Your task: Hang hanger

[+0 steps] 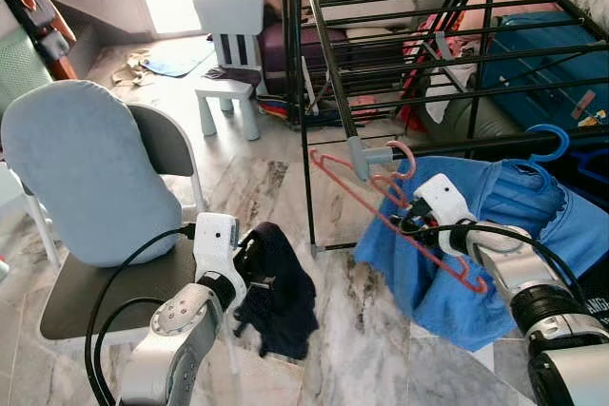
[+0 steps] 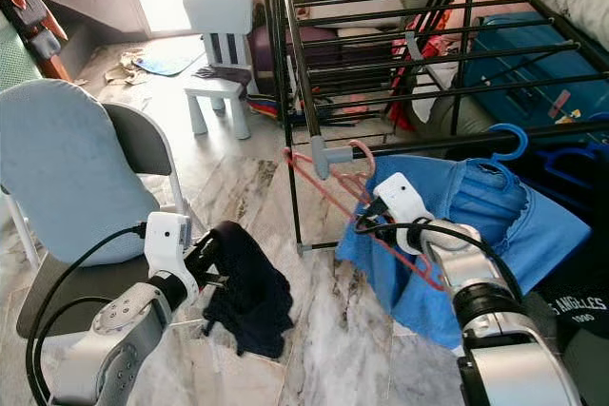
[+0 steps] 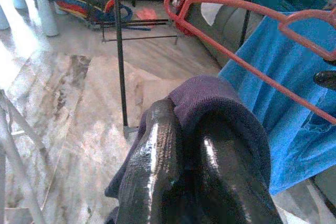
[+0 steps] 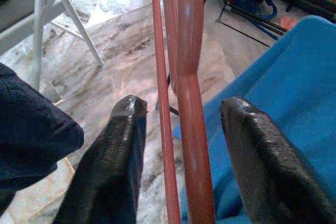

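The left gripper (image 1: 255, 252) is low by the grey chair (image 1: 86, 178), its 2 fingers clamped on a dark garment (image 1: 278, 292) that dangles over the floor. The right gripper (image 1: 407, 219) is far nearer the pink hanger (image 1: 381, 204), whose hook sits at the drying rack (image 1: 400, 35) corner. Its fingers (image 4: 113, 166) stand wide, the hanger's bars running lengthwise between them, apparently untouched.

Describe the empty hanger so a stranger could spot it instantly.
Find the black drying rack; at its near corner, a thin pink hanger hooks over the rail, beside the blue shirt. Unlike the blue hanger carrying that shirt, it is bare, with the right tool around it.
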Tool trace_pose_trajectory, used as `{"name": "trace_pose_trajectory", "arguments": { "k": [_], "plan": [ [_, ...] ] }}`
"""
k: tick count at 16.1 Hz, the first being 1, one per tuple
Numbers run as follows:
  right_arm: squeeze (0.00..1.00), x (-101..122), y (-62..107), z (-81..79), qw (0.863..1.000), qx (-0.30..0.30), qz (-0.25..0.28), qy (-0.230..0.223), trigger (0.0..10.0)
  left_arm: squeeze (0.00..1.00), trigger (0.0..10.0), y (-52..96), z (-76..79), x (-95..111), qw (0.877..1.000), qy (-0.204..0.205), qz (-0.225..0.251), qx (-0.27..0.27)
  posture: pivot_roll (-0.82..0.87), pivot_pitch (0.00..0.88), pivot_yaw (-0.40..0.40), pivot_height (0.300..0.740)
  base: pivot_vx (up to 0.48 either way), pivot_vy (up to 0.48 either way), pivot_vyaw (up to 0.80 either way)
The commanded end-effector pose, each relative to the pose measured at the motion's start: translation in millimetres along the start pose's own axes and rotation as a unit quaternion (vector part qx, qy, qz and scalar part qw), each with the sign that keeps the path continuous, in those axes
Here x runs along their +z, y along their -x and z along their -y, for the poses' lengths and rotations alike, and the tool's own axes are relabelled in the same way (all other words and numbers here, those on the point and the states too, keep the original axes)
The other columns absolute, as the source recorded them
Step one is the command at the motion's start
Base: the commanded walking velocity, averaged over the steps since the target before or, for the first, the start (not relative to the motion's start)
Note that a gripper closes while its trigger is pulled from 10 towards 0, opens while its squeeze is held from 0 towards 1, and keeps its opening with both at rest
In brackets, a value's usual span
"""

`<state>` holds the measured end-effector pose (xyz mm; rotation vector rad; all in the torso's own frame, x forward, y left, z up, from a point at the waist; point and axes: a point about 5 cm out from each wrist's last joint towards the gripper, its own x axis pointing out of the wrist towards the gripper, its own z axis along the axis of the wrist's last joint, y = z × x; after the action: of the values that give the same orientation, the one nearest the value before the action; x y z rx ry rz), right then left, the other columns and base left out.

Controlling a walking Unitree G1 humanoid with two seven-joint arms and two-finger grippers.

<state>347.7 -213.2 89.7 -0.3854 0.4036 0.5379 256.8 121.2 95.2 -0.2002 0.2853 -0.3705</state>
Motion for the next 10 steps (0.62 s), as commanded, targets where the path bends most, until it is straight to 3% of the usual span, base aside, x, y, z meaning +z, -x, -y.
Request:
{"name": "trace_pose_trajectory", "arguments": {
  "k": [1,10],
  "plan": [
    [0.0,5.3,1.5,5.8,1.0,-0.002,0.006,0.005,0.0,0.0,10.0,-0.2,2.1,5.4,1.0,-0.005,0.01,-0.004,-0.07,0.054,0.065,0.74,0.0,0.0,0.0],
    [0.0,-1.3,5.8,8.5,1.0,-0.001,-0.002,0.0,0.0,0.0,10.0,-2.3,2.6,3.5,1.0,-0.003,0.005,-0.004,-0.08,0.048,0.064,0.74,0.0,0.0,0.0]
  ]
}}
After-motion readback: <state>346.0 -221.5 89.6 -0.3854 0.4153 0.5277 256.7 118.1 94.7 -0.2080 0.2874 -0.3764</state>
